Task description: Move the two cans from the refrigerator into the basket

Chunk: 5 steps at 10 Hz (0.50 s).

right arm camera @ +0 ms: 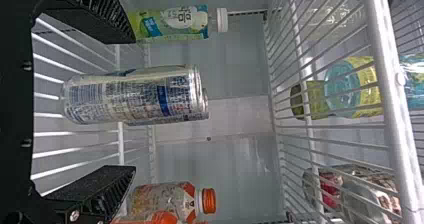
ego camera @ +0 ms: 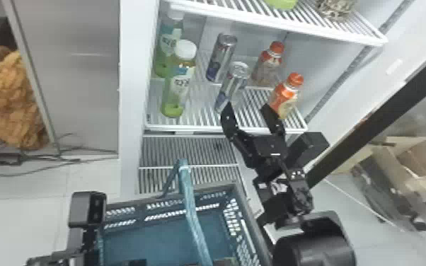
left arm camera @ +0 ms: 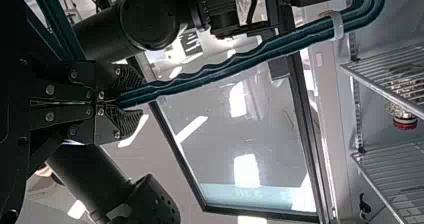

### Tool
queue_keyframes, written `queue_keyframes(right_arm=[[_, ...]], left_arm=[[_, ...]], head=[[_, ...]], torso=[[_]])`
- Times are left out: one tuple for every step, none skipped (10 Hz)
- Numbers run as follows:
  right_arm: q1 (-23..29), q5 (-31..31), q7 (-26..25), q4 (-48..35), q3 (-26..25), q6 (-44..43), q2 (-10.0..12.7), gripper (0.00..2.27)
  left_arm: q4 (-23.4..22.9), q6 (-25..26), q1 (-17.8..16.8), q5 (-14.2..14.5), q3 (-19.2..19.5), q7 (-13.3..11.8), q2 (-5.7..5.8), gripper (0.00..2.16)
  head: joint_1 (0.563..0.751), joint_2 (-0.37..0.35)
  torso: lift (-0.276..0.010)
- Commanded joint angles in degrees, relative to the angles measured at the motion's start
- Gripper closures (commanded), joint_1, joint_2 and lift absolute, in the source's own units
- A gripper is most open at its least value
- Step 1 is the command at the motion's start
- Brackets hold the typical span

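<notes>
Two silver cans stand upright on the refrigerator's middle shelf, the front can [ego camera: 232, 85] nearer the shelf edge and the back can [ego camera: 222, 56] behind it. My right gripper [ego camera: 247, 108] is open just in front of the front can, slightly to its right. In the right wrist view, the front can [right arm camera: 125, 99] lies between the spread fingers of my right gripper [right arm camera: 133, 104], apart from both. My left arm [ego camera: 87, 209] is at the lower left, beside the teal basket [ego camera: 152, 233]. In the left wrist view, my left gripper [left arm camera: 120, 101] is shut on the basket handle [left arm camera: 220, 66].
Green bottles [ego camera: 178, 81] stand left of the cans, and orange-capped bottles [ego camera: 285, 93] stand to the right, one close to the right gripper's finger. An upper shelf [ego camera: 276, 23] overhangs the cans. The open refrigerator door [ego camera: 382, 116] is at the right.
</notes>
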Motion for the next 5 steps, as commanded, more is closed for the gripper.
queue_keyframes(right_arm=[[-1.9, 0.0, 0.0, 1.7, 0.4, -0.2, -0.1, 0.11], [-3.1, 0.1, 0.0, 2.8, 0.9, -0.2, -0.2, 0.11], [-4.0, 0.1, 0.0, 3.6, 1.3, -0.2, -0.3, 0.11], [-4.9, 0.1, 0.0, 4.6, 1.7, -0.4, -0.4, 0.11], [-6.0, 0.1, 0.0, 6.0, 2.1, -0.7, -0.5, 0.11]], left_arm=[[0.0, 0.1, 0.0, 0.0, -0.1, 0.0, 0.08, 1.16], [0.0, -0.1, 0.0, 0.0, -0.1, 0.0, 0.08, 1.16], [0.0, -0.1, 0.0, 0.0, -0.1, 0.0, 0.08, 1.16], [0.0, -0.1, -0.1, 0.0, -0.2, 0.0, 0.08, 1.16], [0.0, -0.1, -0.3, 0.0, -0.3, 0.0, 0.17, 1.16]], head=[[0.695, -0.35], [0.695, -0.35], [0.695, -0.35], [0.695, -0.35], [0.695, -0.35]], torso=[[-0.276], [-0.276], [-0.276], [-0.276], [-0.276]])
